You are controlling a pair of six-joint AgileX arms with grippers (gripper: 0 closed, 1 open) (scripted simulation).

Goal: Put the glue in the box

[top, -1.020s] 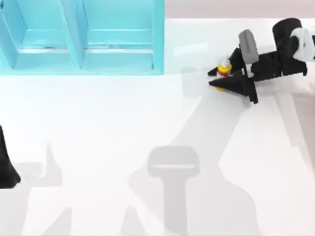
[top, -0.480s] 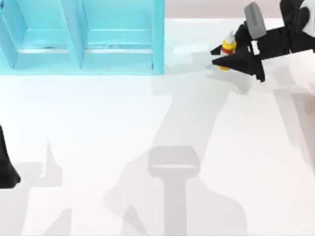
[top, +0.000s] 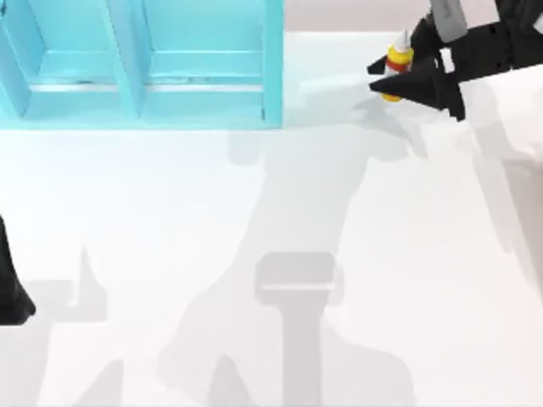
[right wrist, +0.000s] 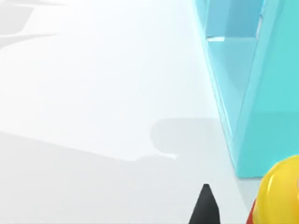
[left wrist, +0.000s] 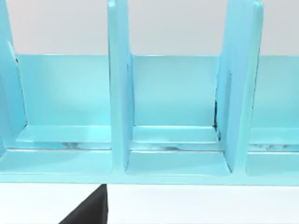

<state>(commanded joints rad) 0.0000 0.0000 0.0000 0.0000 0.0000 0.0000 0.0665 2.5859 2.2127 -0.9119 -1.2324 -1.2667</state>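
Landmark: the box (top: 144, 64), a pale blue open crate split by upright dividers into compartments, sitting at the far left part of the white bench (top: 254, 212).

Right end effector (top: 383, 75): off the box's right outer wall, near the bench's far edge. Its two black pointed fingers (top: 407, 86) are pinched on the glue (top: 396, 61). The bottle stands roughly upright between them, white nozzle up, red band around the yellow body.

Glue position: just to the right of the box, apart from its wall, outside every compartment. A shadow lies on the bench between bottle and box.

Right wrist view: rounded yellow body of the glue (right wrist: 280, 196) close to the lens, one black fingertip (right wrist: 204, 205) beside it, and the box's blue corner (right wrist: 261, 107) just beyond.

Left arm: parked at the bench's near-left edge, well away from the box. A dark part of it (top: 10, 284) shows at the frame edge. Cannot tell how its end effector is set.

Left wrist view: faces the box front (left wrist: 177, 116), with two dividers and the compartment floors visible. A black tip (left wrist: 91, 210) shows at the frame's lower edge.
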